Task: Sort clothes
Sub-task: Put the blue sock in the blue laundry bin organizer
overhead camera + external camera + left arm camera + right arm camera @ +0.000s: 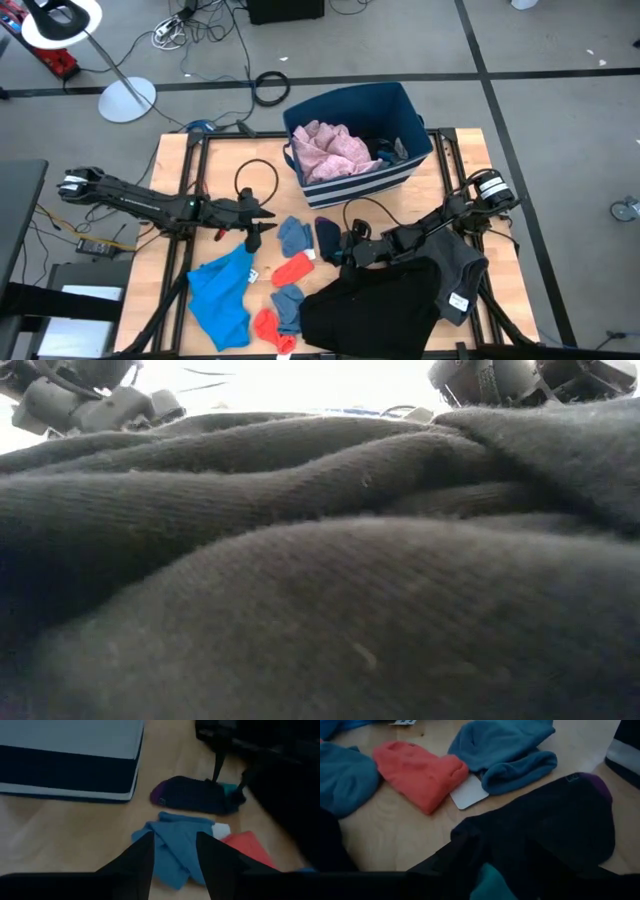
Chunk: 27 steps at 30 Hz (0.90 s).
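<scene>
Navy sock [555,820] under the right gripper [352,250], beside the blue sock [294,236] on the table [180,210].
Its spread, empty jaws straddle only the navy sock's cuff; left gripper [254,232] hovers released.

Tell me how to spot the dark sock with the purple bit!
Find the navy bin with white stripes at the table's far side. Just in front of it, toward the black garment, lies the navy sock, beside a blue sock. It is the darkest sock and the only one with a purple tip.
</scene>
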Tool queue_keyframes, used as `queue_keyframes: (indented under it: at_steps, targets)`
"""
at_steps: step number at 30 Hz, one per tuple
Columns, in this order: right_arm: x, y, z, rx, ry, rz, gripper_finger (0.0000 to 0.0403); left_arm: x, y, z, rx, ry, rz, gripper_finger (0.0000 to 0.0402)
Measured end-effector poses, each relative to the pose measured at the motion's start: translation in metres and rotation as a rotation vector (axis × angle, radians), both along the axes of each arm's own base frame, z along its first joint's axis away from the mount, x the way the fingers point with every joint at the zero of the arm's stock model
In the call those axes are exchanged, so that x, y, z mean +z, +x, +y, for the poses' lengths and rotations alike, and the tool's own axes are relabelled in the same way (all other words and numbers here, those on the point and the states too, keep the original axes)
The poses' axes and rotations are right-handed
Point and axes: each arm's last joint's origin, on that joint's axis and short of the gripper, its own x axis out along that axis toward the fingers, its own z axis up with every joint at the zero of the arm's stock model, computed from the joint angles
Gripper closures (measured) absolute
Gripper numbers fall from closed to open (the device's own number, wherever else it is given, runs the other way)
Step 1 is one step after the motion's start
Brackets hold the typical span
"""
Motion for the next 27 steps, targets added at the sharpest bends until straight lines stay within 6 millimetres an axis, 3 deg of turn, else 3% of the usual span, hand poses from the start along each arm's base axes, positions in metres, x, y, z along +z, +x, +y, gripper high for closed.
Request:
queue_keyframes:
  at_steps: [14, 16, 21, 27]
  targets:
    - [-0.026, 0.004, 0.000, -0.056, 0.027, 0.026, 0.0249, -0.031, 0.031, -0.005, -0.021, -0.014, 0.034, 0.0250]
    - [-0.026, 0.004, 0.000, -0.060, 0.026, 0.028, 0.0274, -0.038, 0.034, -0.006, -0.028, -0.023, 0.052, 0.0250]
    - [-0.022, 0.003, 0.000, -0.034, 0.000, 0.033, 0.0386, -0.049, 0.043, -0.008, -0.049, -0.060, 0.043, 0.0250]
    - [-0.008, -0.004, 0.000, -0.028, -0.019, 0.051, 0.0397, -0.058, 0.047, -0.010, -0.061, -0.095, 0.057, 0.0250]
